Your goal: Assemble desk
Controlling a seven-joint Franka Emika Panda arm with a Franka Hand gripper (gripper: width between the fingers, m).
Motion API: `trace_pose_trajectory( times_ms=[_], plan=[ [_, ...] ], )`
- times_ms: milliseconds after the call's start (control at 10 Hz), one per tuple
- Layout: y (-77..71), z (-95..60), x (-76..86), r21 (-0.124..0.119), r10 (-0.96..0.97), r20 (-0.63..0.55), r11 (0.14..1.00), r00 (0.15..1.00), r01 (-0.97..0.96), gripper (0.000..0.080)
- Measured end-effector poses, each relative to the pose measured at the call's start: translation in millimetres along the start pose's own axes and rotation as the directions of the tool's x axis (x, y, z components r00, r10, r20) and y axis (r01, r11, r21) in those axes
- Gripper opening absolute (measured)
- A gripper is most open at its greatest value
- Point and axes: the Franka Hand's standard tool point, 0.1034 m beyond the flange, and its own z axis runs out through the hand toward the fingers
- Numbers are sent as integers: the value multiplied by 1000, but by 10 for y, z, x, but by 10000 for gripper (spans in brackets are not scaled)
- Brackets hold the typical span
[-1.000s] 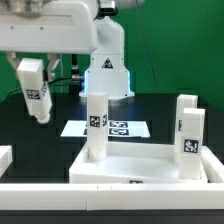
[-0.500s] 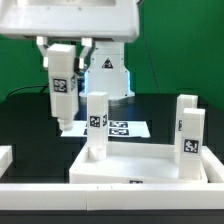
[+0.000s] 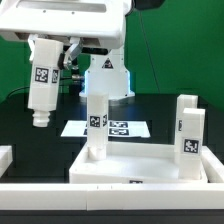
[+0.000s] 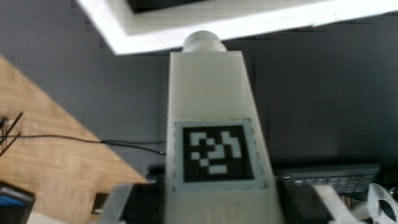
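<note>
Legs: four short square white plastic legs show. Three stand in the tabletop; one hangs in the air.
Held leg: the short square white plastic leg with a black-and-white tag (image 3: 41,88) is up high on the exterior view's left, a bit tilted, round peg end down. It is well above the black table (image 3: 30,130).
Gripper: the two-finger gripper (image 3: 58,45) holds the held leg by its top end. The jaws are part way closed, pressing the leg's flat sides.
Wrist view: the held leg (image 4: 214,120) fills the picture, with its rounded tip pointing to a white rim far below.
Tabletop: the big white plastic tabletop panel with a raised rim (image 3: 140,168) lies flat near the front.
Standing legs: one white leg (image 3: 96,125) is at the back corner on the exterior view's left; two more white legs are at the exterior view's right.
Feel: the leg looks hard, light and smooth. It could slip or swing.
Best hold: I think the flat sides near the top are best, so the peg stays free.
Marker board: the thin flat white marker board (image 3: 120,129) lies behind the tabletop.
</note>
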Motion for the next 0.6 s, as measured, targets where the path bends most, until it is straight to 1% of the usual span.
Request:
trace_pose_trajectory(
  times_ms=[200,300,400,600],
  plan=[
    [22,9,39,8,-7,9,1000,1000,7,288],
    [-38,46,21,18,-10,26,1000,1000,10,288],
    [-157,94,-14,35,-3,55,999,998,1,288],
    [-130,94,-17,32,-2,55,999,998,0,288]
  ],
)
